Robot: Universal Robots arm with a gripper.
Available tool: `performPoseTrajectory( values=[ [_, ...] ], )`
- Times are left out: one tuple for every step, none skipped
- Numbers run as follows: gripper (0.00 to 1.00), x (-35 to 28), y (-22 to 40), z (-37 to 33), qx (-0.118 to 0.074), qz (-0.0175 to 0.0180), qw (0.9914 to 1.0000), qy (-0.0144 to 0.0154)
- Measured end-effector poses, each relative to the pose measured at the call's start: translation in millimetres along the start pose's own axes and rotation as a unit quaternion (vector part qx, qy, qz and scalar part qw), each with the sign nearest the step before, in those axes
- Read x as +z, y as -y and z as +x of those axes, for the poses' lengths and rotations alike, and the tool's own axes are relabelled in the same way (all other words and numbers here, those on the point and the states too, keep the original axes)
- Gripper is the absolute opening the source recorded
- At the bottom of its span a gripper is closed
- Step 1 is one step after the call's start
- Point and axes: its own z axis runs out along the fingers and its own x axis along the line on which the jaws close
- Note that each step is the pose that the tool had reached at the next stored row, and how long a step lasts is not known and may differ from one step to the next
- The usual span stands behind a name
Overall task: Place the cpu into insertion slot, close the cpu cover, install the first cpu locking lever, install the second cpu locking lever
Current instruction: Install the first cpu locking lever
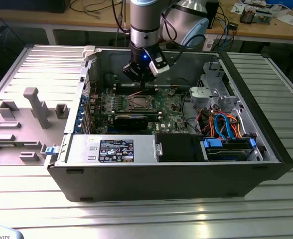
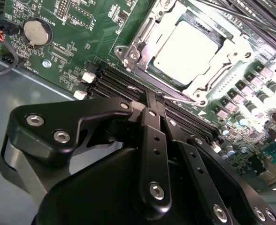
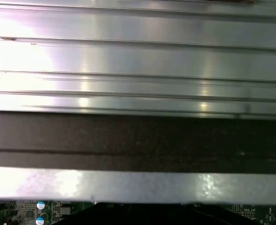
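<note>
gripper (image 2: 152, 101) fingers together, holding nothing we see | cpu (image 2: 187, 47) seated in slot (image 2: 128, 51) just beyond fingertips, cover (image 2: 201, 89) down over it | risk: we judge fingertips could strike memory slots (image 2: 114, 82) beneath

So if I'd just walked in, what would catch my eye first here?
Probably the open computer case on the ribbed metal table, with the robot arm reaching down into it. The gripper hangs just above the green motherboard, beside the cpu, whose shiny square top sits in the insertion slot. Bright orange and blue cables stand out toward the exterior view's right.
</note>
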Motion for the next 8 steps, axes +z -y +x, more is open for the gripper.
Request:
performPoseTrajectory(
  values=[
    [0.11, 0.6, 0.1, -0.8, 0.0, 0.0, 1.0, 0.0],
    [0.11, 1.6, 0.1, -2.0, 0.0, 0.0, 1.0, 0.0],
    [0.11, 2.5, 0.2, -2.9, 0.0, 0.0, 1.0, 0.0001],
    [0.11, 3.8, 0.3, -3.9, 0.001, 0.0, 1.0, 0.0001],
    [0.11, 4.7, 0.4, -4.5, 0.001, 0.0, 1.0, 0.0001],
    [0.11, 5.5, 0.5, -4.9, 0.001, 0.0, 1.0, 0.0001],
    [0.11, 6.5, 0.5, -5.2, 0.002, 0.0, 1.0, 0.0001],
    [0.11, 7.3, 0.6, -5.3, 0.003, 0.0, 1.0, 0.0002]
  ],
)
